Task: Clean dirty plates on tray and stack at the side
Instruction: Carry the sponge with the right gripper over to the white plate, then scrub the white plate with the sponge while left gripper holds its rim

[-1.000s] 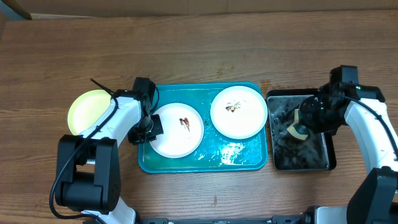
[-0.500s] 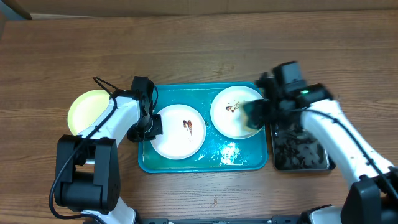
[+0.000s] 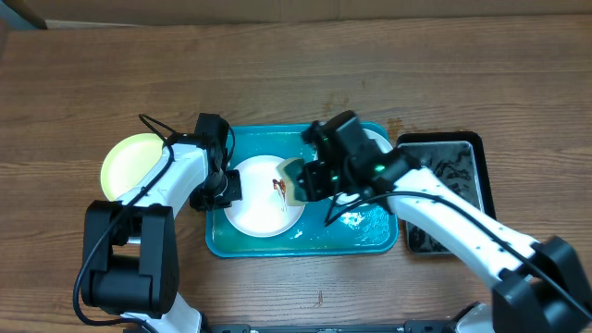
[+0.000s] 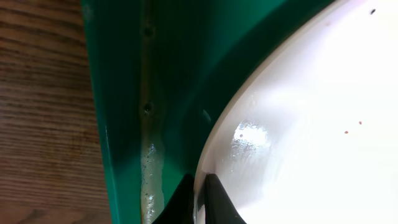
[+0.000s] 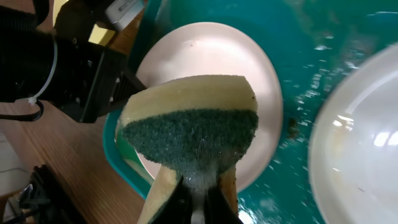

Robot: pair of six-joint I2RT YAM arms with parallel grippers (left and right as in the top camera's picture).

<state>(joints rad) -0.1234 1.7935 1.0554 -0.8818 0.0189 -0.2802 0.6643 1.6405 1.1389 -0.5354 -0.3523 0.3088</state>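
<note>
The large turquoise-blue rectangular plastic tray (image 3: pixel 277 242) lies at the middle of the wooden bench (image 3: pixel 296 74).

A round white plate (image 3: pixel 259 208) lies in the tray's left half, with a small brown smear (image 3: pixel 277 185) near its centre. A second white plate (image 5: pixel 354 143) lies in the right half, largely covered by the right arm in the overhead view. A pale yellow-green round plate (image 3: pixel 125 166) lies on the bench, left of the tray and off it. A smaller black rectangular tray (image 3: pixel 458 157) stands just beside the turquoise tray's right edge.

The left fingers (image 4: pixel 181 199) are clamped on the left rim of the round white plate. The right fingers (image 5: pixel 181 202) are clamped on a yellow sponge with a green scouring face (image 5: pixel 189 127), held over the right part of the same plate, beside the smear. Contact between sponge and plate cannot be determined.
</note>
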